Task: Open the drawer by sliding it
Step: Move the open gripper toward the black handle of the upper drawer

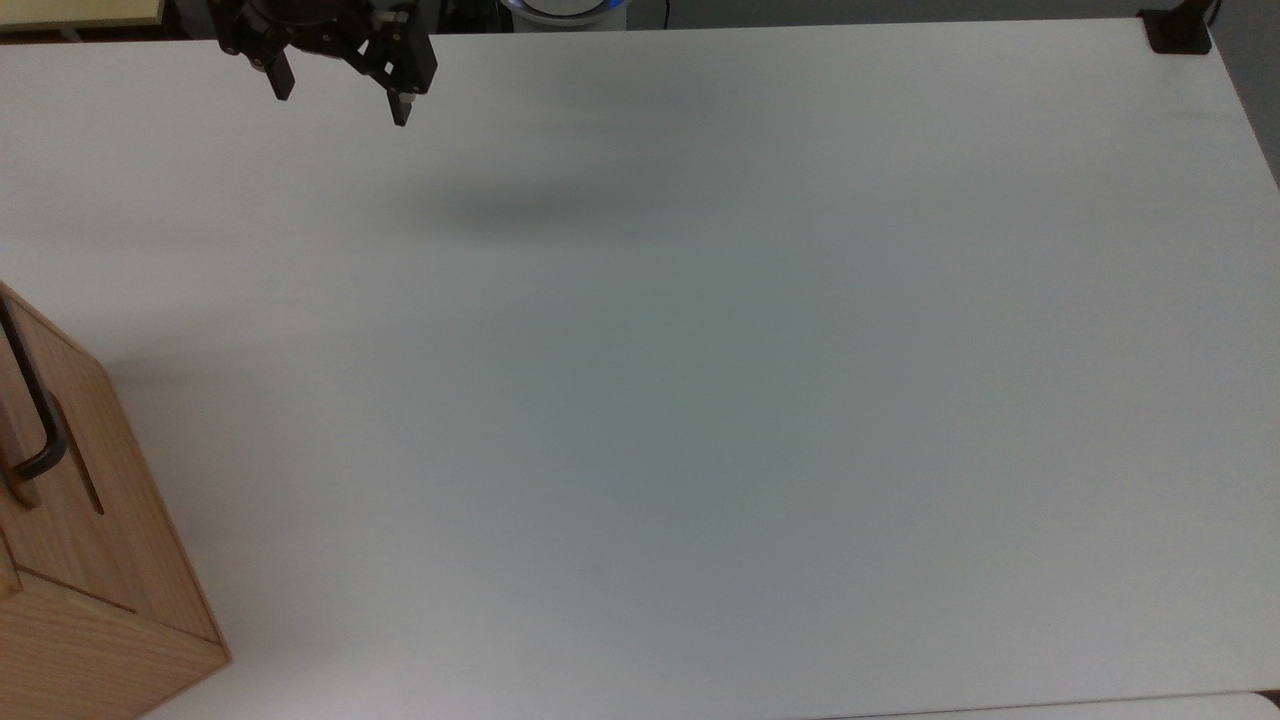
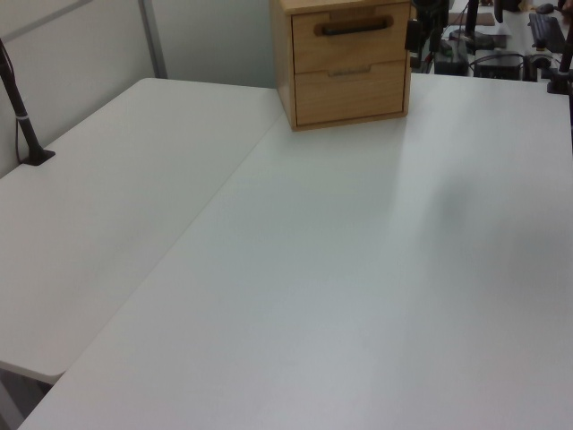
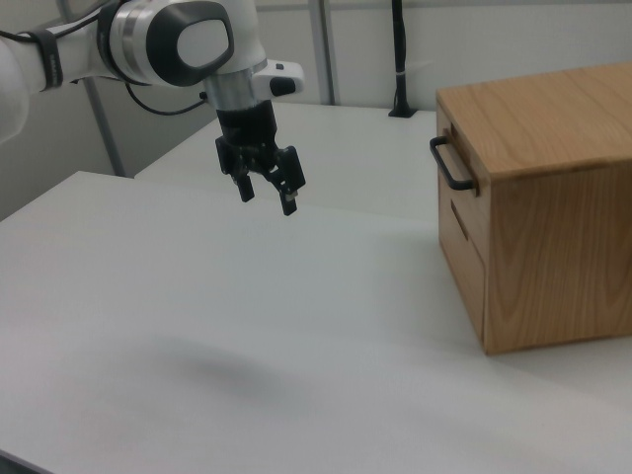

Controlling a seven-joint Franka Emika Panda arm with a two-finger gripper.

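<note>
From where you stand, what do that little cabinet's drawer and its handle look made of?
The drawer looks like light wood with a matte finish, going by its visible grain. Its handle seems to be black metal bar, thin and smoothly bent, though painted plastic is possible.

A light-wood cabinet point(image 3: 538, 212) stands on the white table point(image 3: 247, 336); its upper drawer point(image 3: 456, 183) faces the black two-finger gripper point(image 3: 267, 193), which hangs well apart to the right view's left.

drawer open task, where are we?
Nothing done yet: the drawer sits flush in the cabinet, shut. In hand: the gripper hangs open above the table, well apart from the black handle and holding nothing. Left: reach the handle, close on it, slide the drawer out.
</note>
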